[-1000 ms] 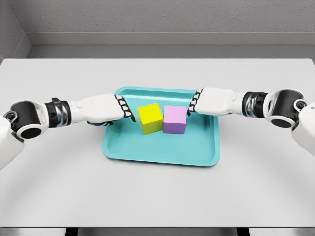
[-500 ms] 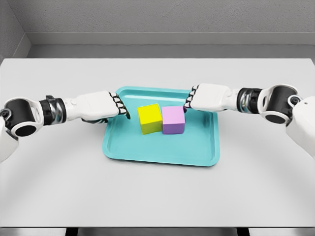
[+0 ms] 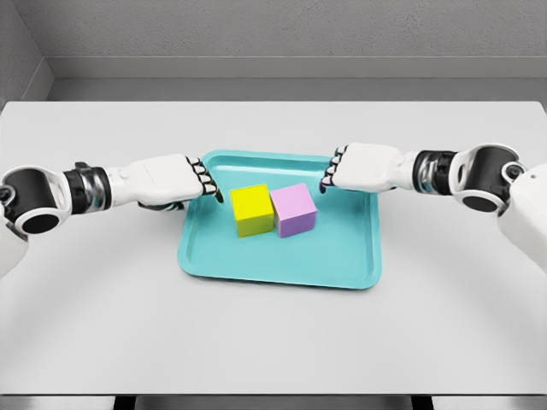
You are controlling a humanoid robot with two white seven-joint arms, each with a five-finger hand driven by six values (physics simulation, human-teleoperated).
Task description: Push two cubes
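A yellow cube [image 3: 252, 209] and a purple cube [image 3: 294, 209] sit side by side, touching, in the middle of a teal tray [image 3: 282, 266]. My left hand [image 3: 208, 184] hovers over the tray's left rim, fingers curled, a short gap from the yellow cube. My right hand [image 3: 332, 173] hangs above the tray's far right part, fingers curled, just up and right of the purple cube. Neither hand holds anything.
The tray lies on a wide light grey table [image 3: 102, 299]. A grey wall [image 3: 273, 34] runs behind the table's far edge. Both white forearms stretch across the table at tray height.
The two cubes have slid a little to the left together. Both hands have moved only slightly.
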